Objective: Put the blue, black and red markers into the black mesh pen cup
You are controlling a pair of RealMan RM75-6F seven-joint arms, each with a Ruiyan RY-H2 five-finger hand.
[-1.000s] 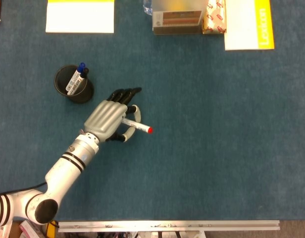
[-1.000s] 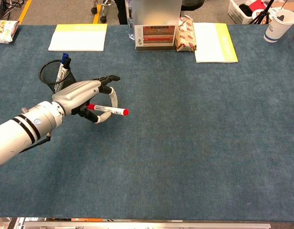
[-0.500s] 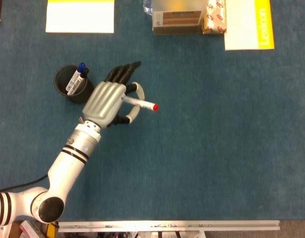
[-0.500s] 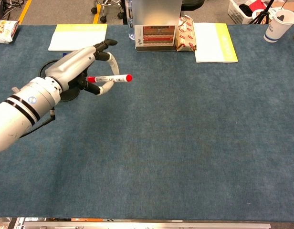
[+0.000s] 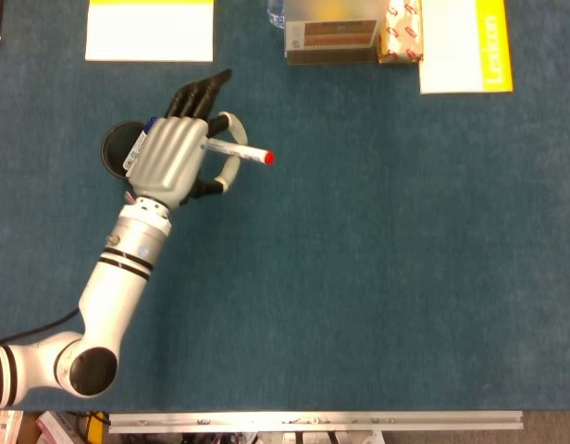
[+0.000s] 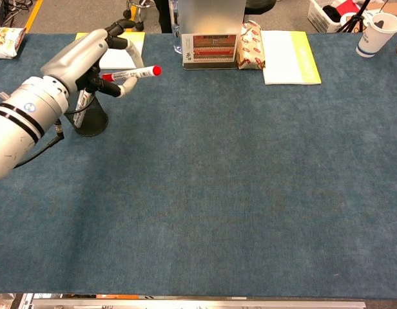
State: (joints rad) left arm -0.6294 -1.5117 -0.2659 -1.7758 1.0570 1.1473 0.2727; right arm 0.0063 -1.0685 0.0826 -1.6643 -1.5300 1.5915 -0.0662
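So the left hand (image 6: pixel 89 55) has the red marker (image 6: pixel 131 74) pinched between thumb and fingers, and it sits up in the air right over the black mesh pen cup (image 6: pixel 89 119), near the table's far left. The marker lies roughly level, red cap pointing out to the robot's right, away from the cup. In the head view the hand (image 5: pixel 169 157) covers most of the cup (image 5: pixel 114 148), with only part of the rim poking out on the left. A marker already stands in there, seen under the hand in the chest view; the hand hides its cap, so I can't say which colour it is or whether the other one is in too. The right hand isn't visible in either view.

My take on doing this step well: a sideways marker won't go in, so the wrist needs to roll until it points down, with the lower end over the open side of the rim, clear of what's already standing in there. Then come down a bit before letting go, because a drop from height could bounce off the rim or tip the cup, which looks light. Spread the fingers only once the tip is inside.
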